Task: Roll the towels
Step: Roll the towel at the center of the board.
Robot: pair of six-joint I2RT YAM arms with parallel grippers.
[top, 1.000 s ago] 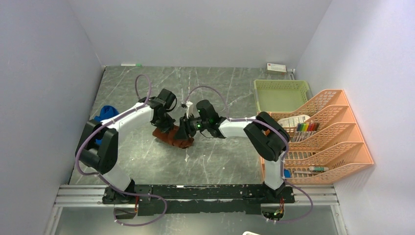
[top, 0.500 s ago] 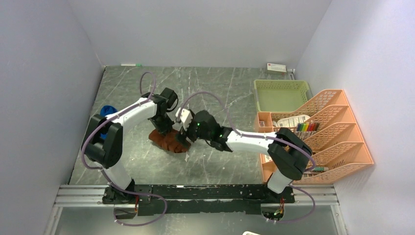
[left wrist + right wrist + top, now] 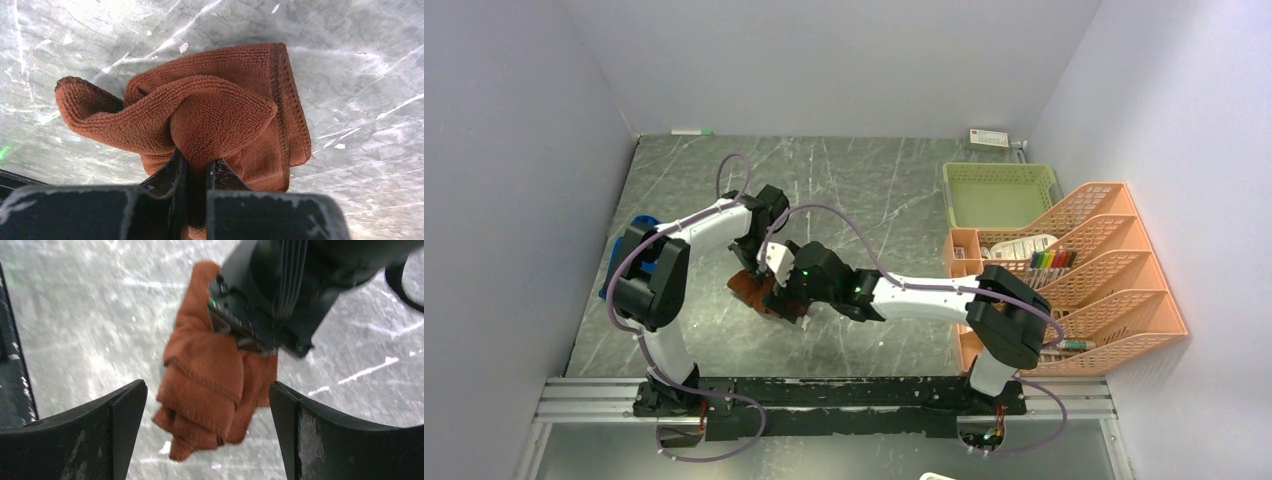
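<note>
Left tool point(image 3: 196, 167): clenched on a raised fold of the rust-brown towel point(image 3: 220, 110), jaws nearly together w/ cloth pinched between. Right tool point(image 3: 206, 387): released, jaws spread wide, one on either side of the same towel and above it; contact w/ cloth, cannot tell. Rust-brown towel: bunched and partly folded over itself, stitched hem showing along one side, one corner sticking out loose. It lies on the surface point(image 3: 874, 190) left of ctr, between the two arms, w/ both tools meeting over it. Surface: grey marbled slab w/ white veins. Blue towel point(image 3: 638, 223): far left edge of surface, mostly hidden behind left arm, well apart from the brown one; shape not readable. Green basket point(image 3: 999, 195): back right of surface, just beside the orange file rack point(image 3: 1124, 300). Rack: tiered, along right edge; small items in its trays, too small to ID.
</note>
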